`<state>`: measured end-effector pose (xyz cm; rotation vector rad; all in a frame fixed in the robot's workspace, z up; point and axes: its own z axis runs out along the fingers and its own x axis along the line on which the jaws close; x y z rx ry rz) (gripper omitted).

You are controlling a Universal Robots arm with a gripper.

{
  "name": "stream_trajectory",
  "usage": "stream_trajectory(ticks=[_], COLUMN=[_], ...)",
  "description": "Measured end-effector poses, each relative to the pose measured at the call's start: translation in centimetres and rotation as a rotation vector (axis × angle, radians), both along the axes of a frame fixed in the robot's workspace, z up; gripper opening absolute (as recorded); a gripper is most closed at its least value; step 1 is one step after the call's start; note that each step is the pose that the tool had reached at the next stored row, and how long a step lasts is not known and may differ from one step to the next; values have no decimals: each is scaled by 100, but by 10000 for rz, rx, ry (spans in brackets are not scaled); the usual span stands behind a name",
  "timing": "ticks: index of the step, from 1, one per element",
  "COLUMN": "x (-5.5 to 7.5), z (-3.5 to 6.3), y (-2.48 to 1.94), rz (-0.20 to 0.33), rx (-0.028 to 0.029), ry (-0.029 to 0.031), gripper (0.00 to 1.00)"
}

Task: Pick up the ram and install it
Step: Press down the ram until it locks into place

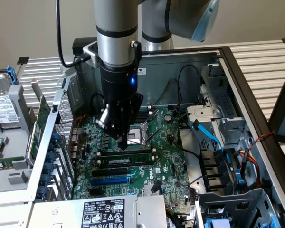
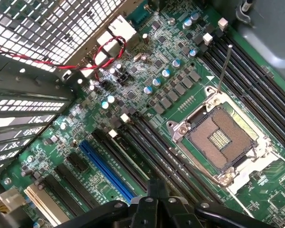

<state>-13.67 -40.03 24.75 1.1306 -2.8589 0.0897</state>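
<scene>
Install step: I've got gripper [image 1: 123, 142] closed, tip above ram [image 1: 128, 154], not yet pressing it into slot on motherboard [image 1: 166, 161]; needs straight downward push.

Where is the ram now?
In the exterior view, the ram lies seated in a memory slot on the motherboard, directly under the shut gripper, beside the empty CPU socket.
</scene>
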Motion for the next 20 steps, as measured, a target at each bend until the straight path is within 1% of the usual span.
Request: stream_trajectory(ticks=[6,20], x=[0,0], z=[0,0], y=[0,0], rz=[-753,-2682], rx=[0,-4], ry=[-34,-34], gripper=[11,11])
